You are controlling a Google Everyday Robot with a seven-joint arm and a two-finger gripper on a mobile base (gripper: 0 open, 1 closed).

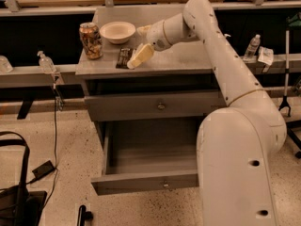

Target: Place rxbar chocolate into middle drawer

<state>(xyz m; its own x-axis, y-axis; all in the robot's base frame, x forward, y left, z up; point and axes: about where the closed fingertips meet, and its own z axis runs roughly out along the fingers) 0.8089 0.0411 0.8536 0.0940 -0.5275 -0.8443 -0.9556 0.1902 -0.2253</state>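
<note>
One white robot arm [221, 79] reaches to upper centre. Wide grey metal middle drawer [146, 149], lower centre, stands open with nothing inside. Round white bowl [117, 32] looks empty. Tool [137, 48], spread apart, hovers just beside the small dark wrapped rxbar chocolate [123, 58] on the grey surface [188, 62]. Grasp comes next: close on it.

Matt metal drawer [146, 181]; seemingly plastic gripper [138, 49] beside bar [123, 58].
</note>
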